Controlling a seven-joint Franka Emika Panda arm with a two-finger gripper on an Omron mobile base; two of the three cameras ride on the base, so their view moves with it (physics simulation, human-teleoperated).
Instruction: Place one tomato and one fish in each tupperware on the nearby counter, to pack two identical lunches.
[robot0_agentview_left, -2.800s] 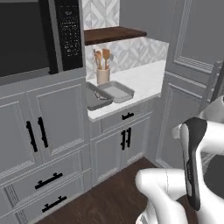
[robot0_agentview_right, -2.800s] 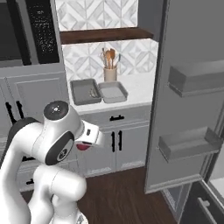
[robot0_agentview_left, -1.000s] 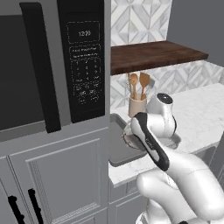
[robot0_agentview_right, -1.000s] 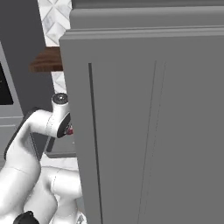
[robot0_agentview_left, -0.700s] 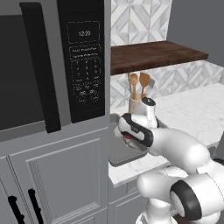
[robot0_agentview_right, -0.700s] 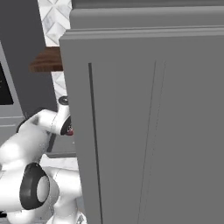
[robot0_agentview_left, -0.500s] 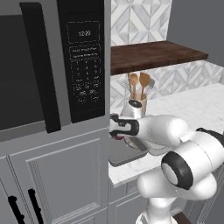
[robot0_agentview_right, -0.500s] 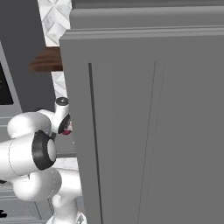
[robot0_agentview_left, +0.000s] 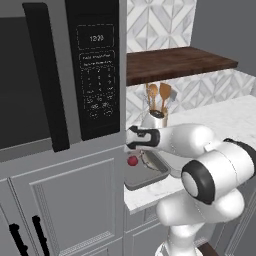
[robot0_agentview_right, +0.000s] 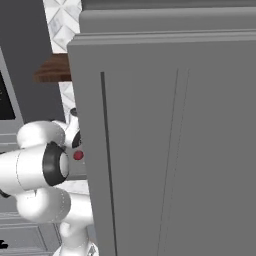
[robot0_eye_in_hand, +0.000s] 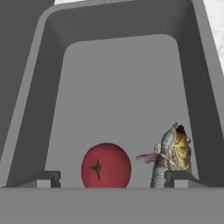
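Gripper is now seen spread, fingers wide apart and gripping nothing; a second ago it was narrower, with the arm lower over the tupperware. Tomato is seen free between the fingertips over the tray floor, with the fish just beside it, inside the same tray. Tray sits on the white marble counter. Beyond the tray: utensil cup, then the wooden shelf. Microwave panel stands left of the tray.
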